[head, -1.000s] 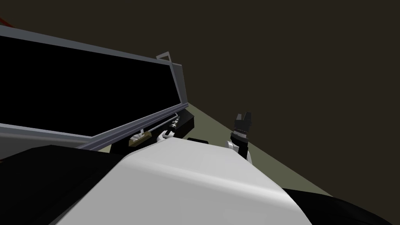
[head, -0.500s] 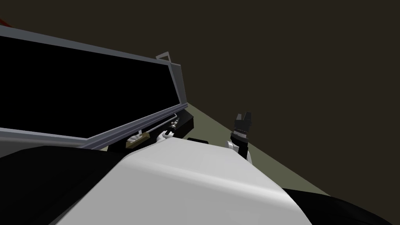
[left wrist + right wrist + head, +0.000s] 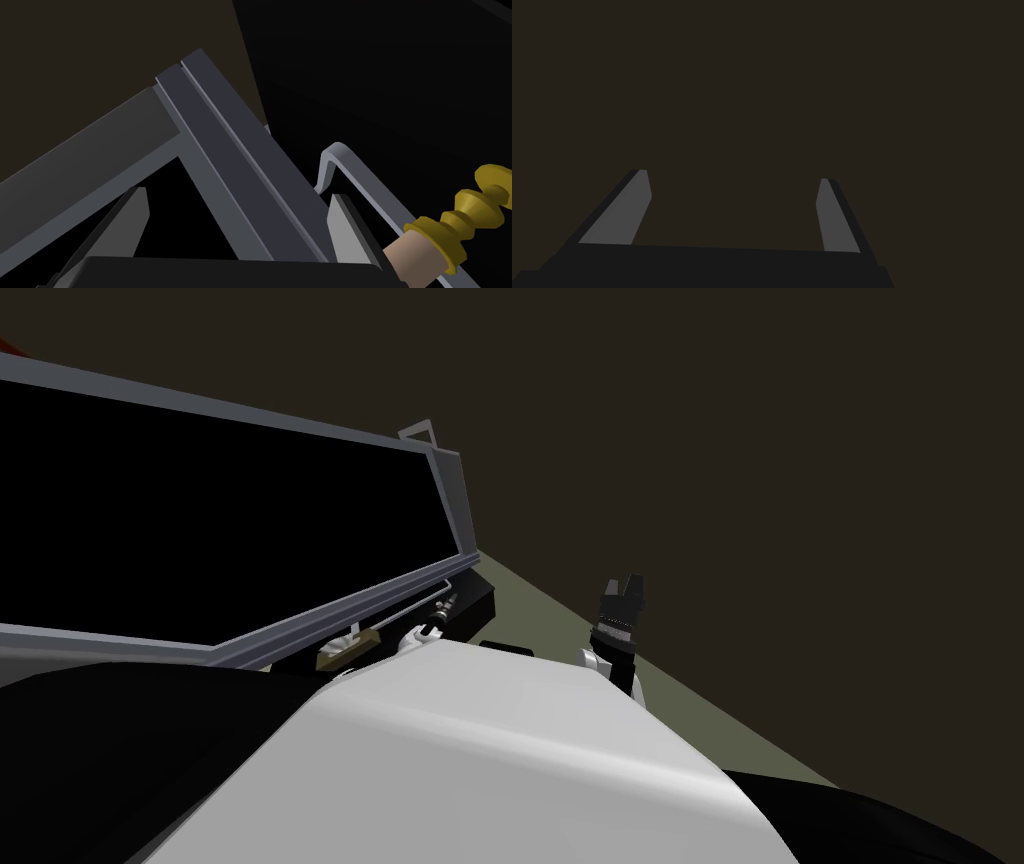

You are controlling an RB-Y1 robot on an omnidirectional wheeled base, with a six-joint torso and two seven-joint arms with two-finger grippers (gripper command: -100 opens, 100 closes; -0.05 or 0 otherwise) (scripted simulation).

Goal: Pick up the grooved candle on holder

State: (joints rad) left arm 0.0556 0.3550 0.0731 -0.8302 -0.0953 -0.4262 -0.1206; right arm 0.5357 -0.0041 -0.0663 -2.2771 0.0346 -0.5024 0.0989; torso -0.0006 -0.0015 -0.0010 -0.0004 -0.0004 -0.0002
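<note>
Head camera drifted slightly, candle (image 3: 417, 252) on gold holder (image 3: 467, 210) just outside left gripper (image 3: 239, 192), fingers spread, empty, right gripper (image 3: 733, 176) likewise.

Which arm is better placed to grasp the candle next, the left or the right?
Left. The open left gripper has the candle on its gold holder right beside it, just outside one finger. The right gripper, also open, is held up on the other side, away from the candle.
</note>
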